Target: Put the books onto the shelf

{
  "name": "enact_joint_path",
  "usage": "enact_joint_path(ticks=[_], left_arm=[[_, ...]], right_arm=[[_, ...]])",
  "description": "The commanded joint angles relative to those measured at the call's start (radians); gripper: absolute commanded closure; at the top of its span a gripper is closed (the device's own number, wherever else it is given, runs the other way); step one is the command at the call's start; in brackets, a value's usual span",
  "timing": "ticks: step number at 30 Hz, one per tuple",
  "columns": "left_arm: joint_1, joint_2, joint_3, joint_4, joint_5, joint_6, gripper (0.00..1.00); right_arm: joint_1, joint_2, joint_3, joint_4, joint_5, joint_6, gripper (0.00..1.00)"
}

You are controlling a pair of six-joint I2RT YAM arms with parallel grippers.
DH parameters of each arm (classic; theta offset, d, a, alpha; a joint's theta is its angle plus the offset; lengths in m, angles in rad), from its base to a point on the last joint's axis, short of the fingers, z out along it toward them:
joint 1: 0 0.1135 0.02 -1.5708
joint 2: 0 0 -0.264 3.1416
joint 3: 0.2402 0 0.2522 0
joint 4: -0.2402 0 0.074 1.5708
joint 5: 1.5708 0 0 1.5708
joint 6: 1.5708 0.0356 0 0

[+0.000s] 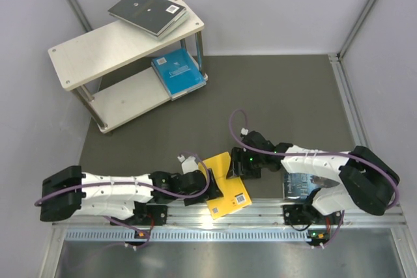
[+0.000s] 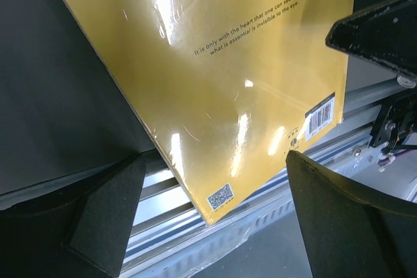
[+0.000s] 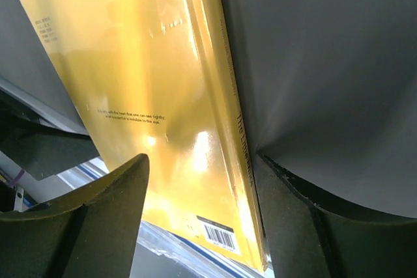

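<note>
A yellow book (image 1: 227,194) lies at the table's near edge, back cover up, its near corner (image 2: 218,200) jutting over the metal rail. My left gripper (image 1: 210,185) stands wide open at the book's left side, its fingers (image 2: 104,213) apart from it. My right gripper (image 1: 236,167) is open at the book's far right edge, with the spine (image 3: 225,128) between its fingers. Dark books (image 1: 146,10) are stacked on the top board of the shelf (image 1: 98,50). A bright blue book (image 1: 179,73) lies on the lower board. A dark blue book (image 1: 300,183) lies half hidden under my right arm.
The metal rail (image 1: 267,211) runs along the near edge under both arm bases. The shelf stands at the far left against the wall. Pale walls close in the dark mat (image 1: 280,102) at the back and on both sides.
</note>
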Motion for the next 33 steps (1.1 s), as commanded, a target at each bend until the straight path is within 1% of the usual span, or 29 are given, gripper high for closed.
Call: enact_joint_path(ticks=[1, 2, 5, 9, 10, 12, 13, 14, 16, 17, 18, 19, 20, 22, 23, 25, 26, 27, 29, 33], left_arm=[[-0.031, 0.11, -0.072, -0.05, -0.024, -0.115, 0.04], [-0.031, 0.147, -0.088, 0.037, -0.026, -0.119, 0.04], [-0.03, 0.236, -0.104, 0.197, 0.002, -0.122, 0.04], [-0.031, 0.264, -0.089, 0.225, 0.011, -0.124, 0.06], [-0.031, 0.25, -0.108, 0.231, 0.008, -0.135, 0.07], [-0.034, 0.157, -0.144, 0.269, -0.031, -0.167, 0.1], [-0.04, 0.112, -0.186, 0.279, -0.051, -0.203, 0.11], [-0.044, 0.016, -0.207, 0.285, -0.08, -0.22, 0.13], [-0.059, -0.083, -0.243, 0.271, -0.169, -0.24, 0.17], [-0.06, -0.168, -0.244, 0.248, -0.199, -0.242, 0.18], [-0.062, -0.205, -0.239, 0.19, -0.255, -0.239, 0.19], [-0.067, -0.236, -0.233, 0.173, -0.277, -0.231, 0.19], [-0.065, -0.282, -0.228, 0.162, -0.297, -0.227, 0.19], [-0.067, -0.302, -0.216, 0.156, -0.344, -0.211, 0.19], [-0.067, -0.305, -0.21, 0.153, -0.358, -0.207, 0.19], [-0.067, -0.296, -0.184, 0.145, -0.375, -0.202, 0.19], [-0.067, -0.281, -0.173, 0.126, -0.389, -0.205, 0.19], [-0.067, -0.273, -0.165, 0.121, -0.394, -0.207, 0.19], [-0.067, -0.264, -0.144, 0.077, -0.41, -0.22, 0.19], [-0.07, -0.267, -0.122, -0.051, -0.444, -0.317, 0.19]], right_arm=[[0.039, 0.047, -0.094, -0.151, 0.067, -0.002, 0.32], [0.045, 0.05, -0.097, -0.139, 0.061, 0.004, 0.32], [0.065, 0.058, -0.113, -0.096, 0.031, 0.03, 0.32], [0.098, 0.075, -0.143, -0.015, -0.028, 0.072, 0.34], [0.107, 0.085, -0.15, 0.002, -0.039, 0.081, 0.34], [0.13, 0.098, -0.168, 0.06, -0.074, 0.102, 0.35], [0.142, 0.111, -0.183, 0.085, -0.088, 0.113, 0.36], [0.148, 0.119, -0.189, 0.108, -0.102, 0.128, 0.38], [0.165, 0.143, -0.202, 0.17, -0.137, 0.145, 0.4], [0.173, 0.15, -0.214, 0.19, -0.148, 0.161, 0.43], [0.177, 0.156, -0.22, 0.212, -0.168, 0.17, 0.46], [0.182, 0.167, -0.226, 0.258, -0.177, 0.179, 0.49], [0.191, 0.173, -0.239, 0.287, -0.189, 0.193, 0.57], [0.202, 0.191, -0.249, 0.351, -0.228, 0.207, 0.67], [0.206, 0.199, -0.254, 0.37, -0.243, 0.219, 0.77], [0.217, 0.214, -0.259, 0.401, -0.281, 0.228, 0.88], [0.222, 0.214, -0.263, 0.425, -0.291, 0.242, 0.97], [0.226, 0.214, -0.266, 0.434, -0.303, 0.245, 1.0], [0.246, 0.208, -0.277, 0.454, -0.318, 0.262, 1.0], [0.302, 0.197, -0.277, 0.456, -0.372, 0.265, 1.0]])
